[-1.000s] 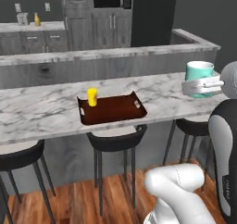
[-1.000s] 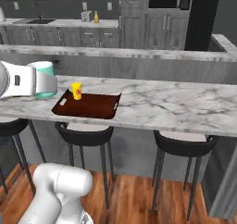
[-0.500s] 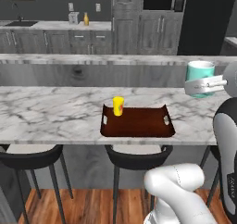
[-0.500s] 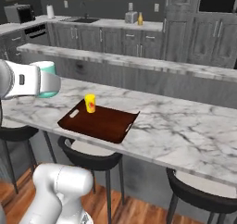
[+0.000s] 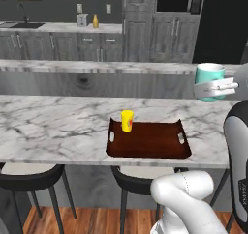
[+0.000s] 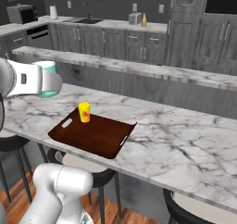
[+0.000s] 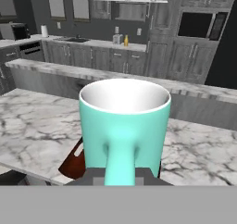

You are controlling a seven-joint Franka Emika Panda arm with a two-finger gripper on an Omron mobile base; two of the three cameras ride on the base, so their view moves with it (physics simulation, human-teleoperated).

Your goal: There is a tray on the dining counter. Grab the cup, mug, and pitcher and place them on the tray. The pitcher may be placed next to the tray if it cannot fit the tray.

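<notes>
My gripper (image 7: pixel 120 177) is shut on the handle of the teal mug (image 7: pixel 124 121) and holds it upright in the air. The mug (image 5: pixel 209 75) hangs above the right part of the dining counter (image 5: pixel 48 126), right of the tray (image 5: pixel 145 153). From the other side the mug (image 6: pixel 46 65) hovers left of the tray (image 6: pixel 95 139). The yellow cup (image 5: pixel 127 120) stands upright in the tray's far left corner (image 6: pixel 84 112). The mustard pitcher (image 5: pixel 95 21) stands on the back worktop (image 6: pixel 144 20).
A raised marble ledge (image 5: pixel 97 66) runs behind the dining counter. A grey toaster (image 5: pixel 83 20) sits beside the pitcher, with a sink (image 5: pixel 19 24) further left. Dark stools (image 5: pixel 29 175) stand under the counter's front edge.
The whole scene has shifted as the base moved. The tray now lies further right in the left base view. The mug stays held at the same place relative to the arm.
</notes>
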